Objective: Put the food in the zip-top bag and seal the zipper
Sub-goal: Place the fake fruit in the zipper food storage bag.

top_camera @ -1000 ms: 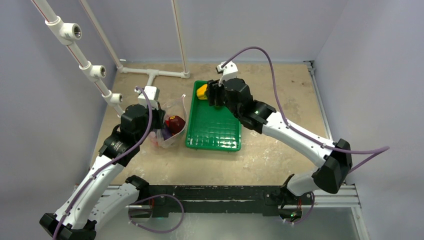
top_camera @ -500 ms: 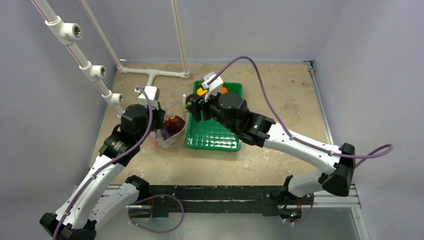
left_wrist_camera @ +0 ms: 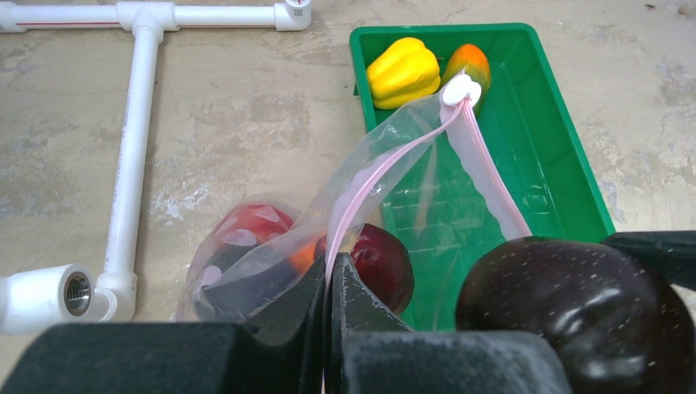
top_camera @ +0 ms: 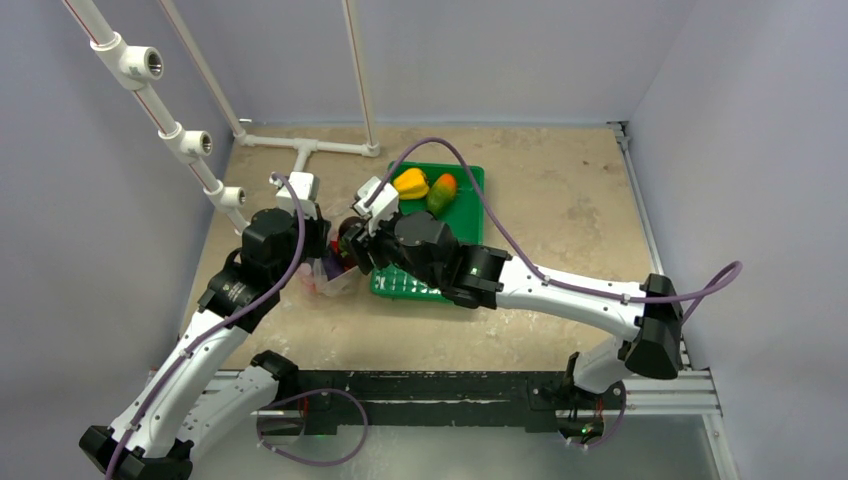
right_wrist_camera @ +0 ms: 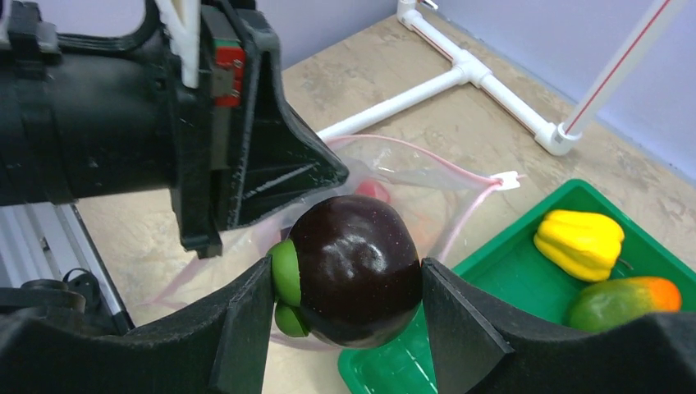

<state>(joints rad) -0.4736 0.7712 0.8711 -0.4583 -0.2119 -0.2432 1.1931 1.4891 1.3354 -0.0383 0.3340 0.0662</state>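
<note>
Sitting between the right fingers [right_wrist_camera: 238,336], the eggplant [right_wrist_camera: 353,267] touches both.

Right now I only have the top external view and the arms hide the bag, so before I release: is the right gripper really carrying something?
Observer: Yes. The right wrist view shows the right gripper clamped on the purple eggplant, green cap against one finger.
Operator: Is the bag mouth held open?
Observer: The left wrist view shows the left gripper shut on the pink zipper, the mouth gaping.
Operator: Anything inside already?
Observer: A dark red piece and a red tomato show through the zip-top bag.
</note>
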